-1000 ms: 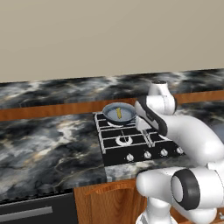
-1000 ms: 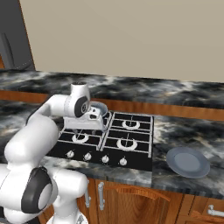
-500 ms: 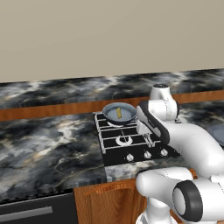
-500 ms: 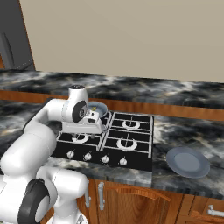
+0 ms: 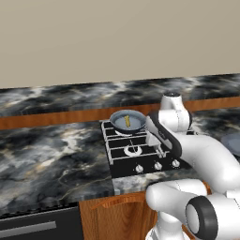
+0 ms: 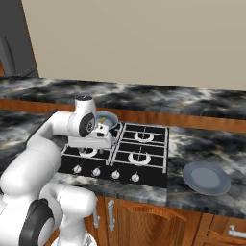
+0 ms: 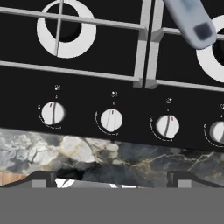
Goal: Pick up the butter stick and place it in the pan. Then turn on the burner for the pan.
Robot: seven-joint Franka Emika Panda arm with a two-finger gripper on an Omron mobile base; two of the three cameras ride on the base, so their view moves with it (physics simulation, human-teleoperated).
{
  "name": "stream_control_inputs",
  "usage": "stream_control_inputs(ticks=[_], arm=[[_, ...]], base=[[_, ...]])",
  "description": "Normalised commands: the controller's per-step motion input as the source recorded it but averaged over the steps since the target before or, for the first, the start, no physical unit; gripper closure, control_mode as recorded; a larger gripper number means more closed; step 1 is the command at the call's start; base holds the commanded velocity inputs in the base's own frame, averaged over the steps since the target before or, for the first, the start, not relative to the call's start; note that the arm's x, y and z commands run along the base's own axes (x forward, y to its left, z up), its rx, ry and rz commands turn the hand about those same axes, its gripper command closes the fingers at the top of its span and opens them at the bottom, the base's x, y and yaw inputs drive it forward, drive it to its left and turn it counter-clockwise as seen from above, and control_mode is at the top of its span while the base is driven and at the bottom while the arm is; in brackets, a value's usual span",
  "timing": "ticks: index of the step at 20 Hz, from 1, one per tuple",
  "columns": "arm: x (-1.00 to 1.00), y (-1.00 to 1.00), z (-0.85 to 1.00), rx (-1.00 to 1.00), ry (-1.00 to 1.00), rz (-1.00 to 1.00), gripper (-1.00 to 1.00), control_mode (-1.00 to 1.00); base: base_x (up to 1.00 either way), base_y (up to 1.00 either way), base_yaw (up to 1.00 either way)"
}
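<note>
The dark-grey pan (image 5: 126,121) sits on a rear burner of the black cooktop (image 5: 122,161), and that burner is hidden beneath it. The pale-yellow butter stick (image 5: 127,121) lies inside the pan. In the right base view the pan (image 6: 108,117) is partly covered by my arm. My gripper (image 5: 155,143) hangs open and empty over the front part of the cooktop, apart from the pan. In the hand view the gripper (image 7: 111,181) looks down on a row of silver knobs (image 7: 111,119). The pan's handle end (image 7: 190,19) shows at upper right.
Two pale burner rings (image 7: 65,28) under grate bars lie beyond the knobs. A blue-grey plate (image 6: 206,177) rests on the marble counter (image 5: 51,159) right of the cooktop. The counter's front edge and wooden cabinets (image 6: 144,216) lie below the knobs.
My gripper has moved down and toward the front of the cooktop, away from the pan. The pan and butter stick stay put.
</note>
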Motion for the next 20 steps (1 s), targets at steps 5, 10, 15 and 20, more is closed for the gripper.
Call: stream_control_inputs(ticks=[5, 10, 15, 20], arm=[[0.00, 0.03, -0.21, 0.00, 0.00, 0.00, -1.00, -1.00], [0.00, 0.00, -0.23, 0.00, 0.00, 0.00, -1.00, -1.00], [0.00, 0.00, -0.26, 0.00, 0.00, 0.00, -1.00, -1.00], [0.00, 0.00, -0.29, 0.00, 0.00, 0.00, -1.00, -1.00]], base=[[0.00, 0.00, 0.00], [0.00, 0.00, 0.00], [0.00, 0.00, 0.00], [0.00, 0.00, 0.00]])
